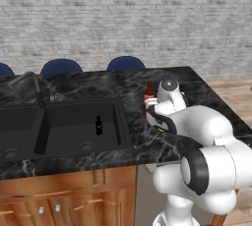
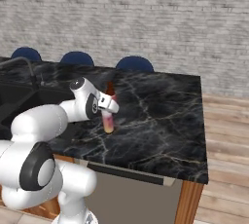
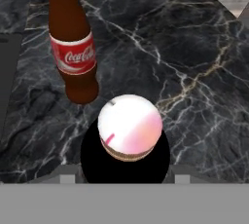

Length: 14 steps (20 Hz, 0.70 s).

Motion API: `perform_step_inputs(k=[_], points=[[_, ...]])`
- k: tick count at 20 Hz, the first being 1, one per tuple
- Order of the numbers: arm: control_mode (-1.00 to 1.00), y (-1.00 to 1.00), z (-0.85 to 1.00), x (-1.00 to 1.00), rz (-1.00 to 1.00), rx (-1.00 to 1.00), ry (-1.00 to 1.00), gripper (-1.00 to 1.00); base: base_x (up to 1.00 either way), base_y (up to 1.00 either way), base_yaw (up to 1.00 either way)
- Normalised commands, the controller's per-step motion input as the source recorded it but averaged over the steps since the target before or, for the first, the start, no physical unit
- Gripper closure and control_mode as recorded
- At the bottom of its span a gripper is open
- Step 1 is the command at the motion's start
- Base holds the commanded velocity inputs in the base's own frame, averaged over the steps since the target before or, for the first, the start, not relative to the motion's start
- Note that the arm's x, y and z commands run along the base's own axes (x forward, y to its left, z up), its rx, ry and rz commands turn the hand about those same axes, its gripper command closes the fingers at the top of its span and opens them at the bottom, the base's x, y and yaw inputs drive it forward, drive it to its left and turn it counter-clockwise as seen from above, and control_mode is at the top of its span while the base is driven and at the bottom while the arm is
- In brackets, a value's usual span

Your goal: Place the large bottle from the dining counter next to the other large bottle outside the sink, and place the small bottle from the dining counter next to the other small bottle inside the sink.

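Note:
My gripper is shut on the large bottle, a pink and yellow bottle that hangs upright just over the black marble counter. In the hand view its light cap sits between my fingertips, with a dark shadow beneath it. The other large bottle, dark brown with a red label, stands close beside it on the far side. To the left lies the black sink, where the other small bottle, tiny and black, stands in the right basin. The small bottle is out of view.
A curved grey faucet rises behind the sink. Blue stools line the counter's far side before a brick wall. The counter ends at the right over a wooden floor. Wooden cabinets sit under the sink.

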Motion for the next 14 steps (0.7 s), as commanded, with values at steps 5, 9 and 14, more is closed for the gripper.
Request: perform_step_inputs(k=[5, 9, 14], points=[[-1.0, 0.19, 0.0, 0.13, -0.06, 0.0, 0.0, 1.0, 0.0, 0.0, 0.0], [-1.0, 0.16, 0.0, 0.09, -0.06, 0.0, 0.0, 1.0, 0.0, 0.0, 0.0], [-1.0, 0.15, 0.0, 0.13, -0.08, 0.0, 0.0, 1.0, 0.0, 0.0, 0.0]])
